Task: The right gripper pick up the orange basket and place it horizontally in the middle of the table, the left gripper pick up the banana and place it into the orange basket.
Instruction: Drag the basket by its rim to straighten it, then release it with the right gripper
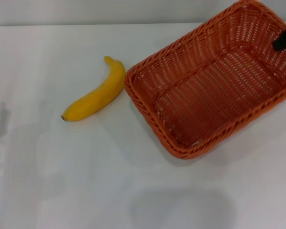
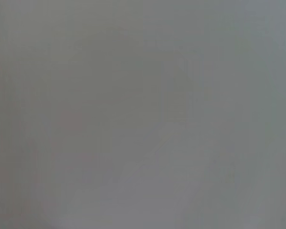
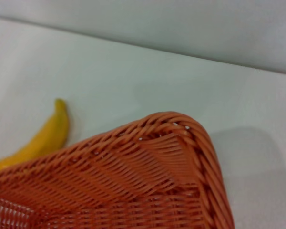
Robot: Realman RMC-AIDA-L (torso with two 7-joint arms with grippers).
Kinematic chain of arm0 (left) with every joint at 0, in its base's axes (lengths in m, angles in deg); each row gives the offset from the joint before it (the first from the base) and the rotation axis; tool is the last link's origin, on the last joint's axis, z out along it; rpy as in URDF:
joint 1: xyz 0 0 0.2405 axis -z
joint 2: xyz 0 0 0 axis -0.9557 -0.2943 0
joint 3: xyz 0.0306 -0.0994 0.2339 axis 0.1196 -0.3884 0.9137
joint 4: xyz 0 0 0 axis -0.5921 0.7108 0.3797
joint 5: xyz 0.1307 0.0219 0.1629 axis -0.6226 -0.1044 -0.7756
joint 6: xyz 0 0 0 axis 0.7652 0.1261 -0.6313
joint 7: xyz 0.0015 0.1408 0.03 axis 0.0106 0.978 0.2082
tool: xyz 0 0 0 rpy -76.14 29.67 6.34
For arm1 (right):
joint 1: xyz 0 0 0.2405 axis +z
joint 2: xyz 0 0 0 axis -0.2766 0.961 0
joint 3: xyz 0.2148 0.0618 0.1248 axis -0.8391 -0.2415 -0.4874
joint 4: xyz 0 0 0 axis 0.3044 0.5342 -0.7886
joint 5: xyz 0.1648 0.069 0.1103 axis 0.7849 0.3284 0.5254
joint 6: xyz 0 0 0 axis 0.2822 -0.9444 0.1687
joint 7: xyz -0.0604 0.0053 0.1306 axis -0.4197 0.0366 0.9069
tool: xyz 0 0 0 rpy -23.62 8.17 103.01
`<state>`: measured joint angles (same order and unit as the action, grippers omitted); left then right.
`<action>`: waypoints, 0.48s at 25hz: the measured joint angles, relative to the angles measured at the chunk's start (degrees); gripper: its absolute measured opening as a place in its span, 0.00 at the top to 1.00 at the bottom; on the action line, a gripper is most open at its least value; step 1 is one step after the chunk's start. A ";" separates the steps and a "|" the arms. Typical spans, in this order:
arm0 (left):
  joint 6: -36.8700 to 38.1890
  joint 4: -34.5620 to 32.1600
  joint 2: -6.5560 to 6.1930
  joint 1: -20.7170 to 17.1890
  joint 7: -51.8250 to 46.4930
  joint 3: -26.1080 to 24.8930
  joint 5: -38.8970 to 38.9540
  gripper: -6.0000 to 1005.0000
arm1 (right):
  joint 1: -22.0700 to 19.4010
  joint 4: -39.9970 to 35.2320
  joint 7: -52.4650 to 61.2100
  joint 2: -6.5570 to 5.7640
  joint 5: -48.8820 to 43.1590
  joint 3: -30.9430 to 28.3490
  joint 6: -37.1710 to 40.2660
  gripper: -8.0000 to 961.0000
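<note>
The orange basket [image 1: 214, 81] lies diagonally on the right half of the white table [image 1: 86, 176], its open side up and nothing inside. A black part of my right gripper [image 1: 285, 37] shows at the basket's far right rim, at the edge of the head view. The yellow banana [image 1: 96, 93] lies on the table just left of the basket's far-left corner, close to the rim. The right wrist view looks over a rounded corner of the basket [image 3: 148, 176], with the banana [image 3: 43, 138] beyond it. My left gripper is out of view.
The left wrist view holds only a plain grey surface. The table's back edge [image 1: 86, 25] runs along the top of the head view. Bare tabletop lies left of and in front of the banana and basket.
</note>
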<state>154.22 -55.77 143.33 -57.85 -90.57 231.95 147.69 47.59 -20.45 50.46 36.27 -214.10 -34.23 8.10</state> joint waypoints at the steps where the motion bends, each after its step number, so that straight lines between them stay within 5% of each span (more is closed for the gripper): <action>1: 0.00 0.01 -0.02 0.00 0.00 -0.02 0.00 0.13 | -0.75 0.00 0.32 -0.04 0.98 -0.96 0.49 0.86; 5: 0.64 1.01 -0.07 0.09 0.00 -0.07 -0.02 0.13 | -3.09 -0.77 2.16 0.38 3.59 -2.74 1.47 0.86; 10: 1.58 1.81 -0.02 0.60 0.00 -0.08 -0.07 0.13 | -9.37 -9.89 7.15 5.89 8.95 -2.97 1.47 0.86; 12: 1.78 1.95 -0.05 0.70 0.00 -0.09 -0.06 0.13 | -11.80 -16.21 9.13 9.11 9.17 -2.57 0.89 0.86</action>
<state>156.00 -53.82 143.28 -57.15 -90.58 231.87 147.63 35.79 -36.66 59.59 45.38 -204.93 -36.80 8.99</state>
